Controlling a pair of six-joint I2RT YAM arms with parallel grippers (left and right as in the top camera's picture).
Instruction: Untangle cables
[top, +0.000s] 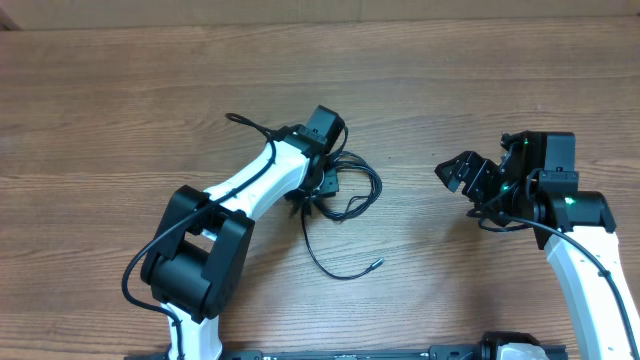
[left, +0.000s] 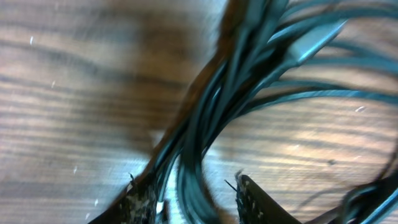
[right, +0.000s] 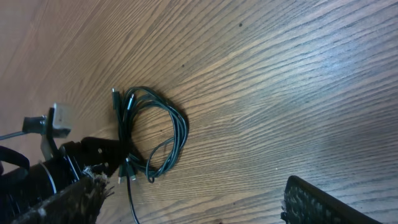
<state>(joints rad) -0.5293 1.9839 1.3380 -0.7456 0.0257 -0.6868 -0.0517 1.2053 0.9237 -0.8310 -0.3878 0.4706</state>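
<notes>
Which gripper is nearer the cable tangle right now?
Left. The left gripper sits over the cables, fingers either side of the strands. The right gripper hangs off to one side, over bare table.

Robotics lab workstation, wood-grain table (top: 110, 110), white-and-black left arm (top: 255, 185), matching right arm (top: 585, 265)

A: Any lettering, label, brand or number to read?
B: None legible. Only wood grain on the worktop (top: 120, 80), plain black sheath on the cables (top: 352, 195), no print on the left arm (top: 252, 188) or the right arm (top: 588, 268).
A: In the blurred close view too?
B: Same there: nothing to read.
</notes>
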